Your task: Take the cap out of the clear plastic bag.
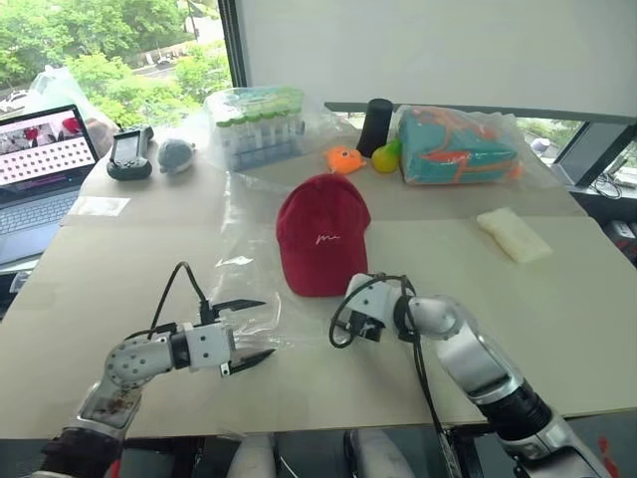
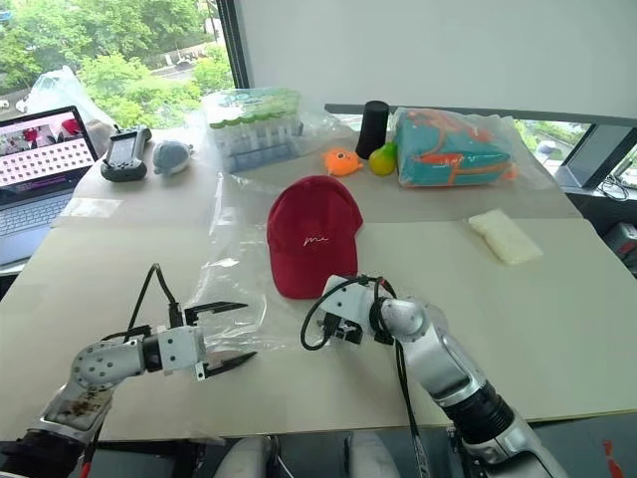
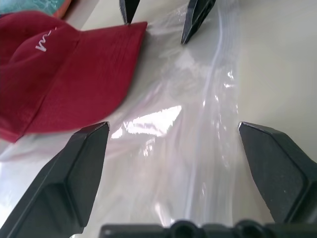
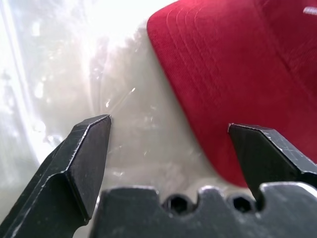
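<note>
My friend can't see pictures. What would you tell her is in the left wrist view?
A dark red cap with a small white mark lies on a pale table, next to a crinkly clear plastic bag. The left claw is open, its two black fingers over the bag. The tips of the right claw poke in from the far side.

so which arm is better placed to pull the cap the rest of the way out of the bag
Probably the right. The right gripper, fingers open, sits just at the curved brim of the dark red fabric cap. The left gripper, also open, hovers over the crinkly clear plastic bag, better suited to pinning it.
</note>
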